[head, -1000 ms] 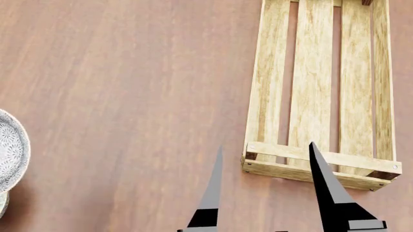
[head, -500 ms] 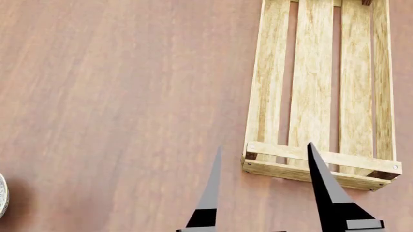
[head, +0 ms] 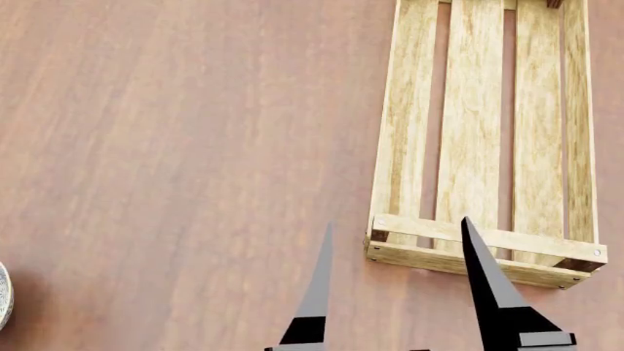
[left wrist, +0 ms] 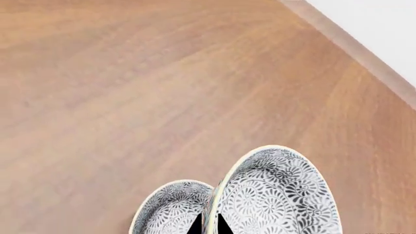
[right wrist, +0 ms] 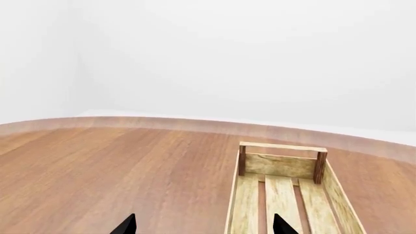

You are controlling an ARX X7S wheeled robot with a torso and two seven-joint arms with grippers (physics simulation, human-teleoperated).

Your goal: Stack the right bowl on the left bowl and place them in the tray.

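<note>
While the left pincer (left wrist: 209, 225) grips a bowl (left wrist: 276, 195) by its rim, the right pincer (head: 395, 270) gapes wide.

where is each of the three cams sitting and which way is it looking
Head view: on the robot's head, looking down at the table and the tray; the open right gripper shows, and a bowl's rim at the left edge.
Left wrist view: near the left gripper, facing two patterned bowls and the table's far edge.
Right wrist view: near the right gripper, facing level across the table, along the tray toward a white wall.
Head and right wrist views share the tray.
</note>
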